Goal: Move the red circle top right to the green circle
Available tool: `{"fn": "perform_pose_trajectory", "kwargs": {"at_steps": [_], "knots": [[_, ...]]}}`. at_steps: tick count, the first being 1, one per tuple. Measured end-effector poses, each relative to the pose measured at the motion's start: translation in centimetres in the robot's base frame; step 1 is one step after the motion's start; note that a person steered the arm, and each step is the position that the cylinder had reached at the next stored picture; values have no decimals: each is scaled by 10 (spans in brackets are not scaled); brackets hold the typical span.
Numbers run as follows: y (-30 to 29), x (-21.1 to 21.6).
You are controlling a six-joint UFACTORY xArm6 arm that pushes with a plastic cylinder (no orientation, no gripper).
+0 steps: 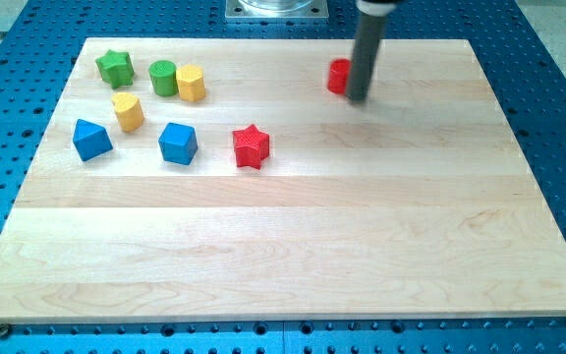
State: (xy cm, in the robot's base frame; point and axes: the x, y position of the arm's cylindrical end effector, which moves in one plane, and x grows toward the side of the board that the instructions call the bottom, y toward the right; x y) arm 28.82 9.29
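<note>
Up near the view's top, right of the middle, my tip [359, 97] rests on the wooden board [293, 256], pressed against the right side of the red circle [338, 76]. The rod rises from there straight to the view's top edge and hides that block's right edge. I have no fingers or jaws to open or close, so nothing is held; the tip only touches the block's side.

The red circle is a short cylinder standing upright with its round face up. Its axis runs vertical, and being round it shows no facing direction or long axis across the board.

Taking the red circle as the landmark: the green circle [163, 78] lies well to its left at about the same level, also standing upright. Touching the green circle's right side is a yellow block [192, 84], its shape unclear but with flat sides. Farther left than the green circle sits a green star [115, 68]. Left of and below the red circle, near it, is a red star [251, 147]. Farther left on that lower level are a blue block [178, 143] and another blue block [92, 139], with a second yellow block [128, 112] between them and slightly higher.
</note>
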Motion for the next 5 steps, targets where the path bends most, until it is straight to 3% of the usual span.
{"fn": "perform_pose_trajectory", "kwargs": {"at_steps": [1, 3, 4, 5], "knots": [[19, -23], [-147, -54], [-190, -61], [-168, -60]]}}
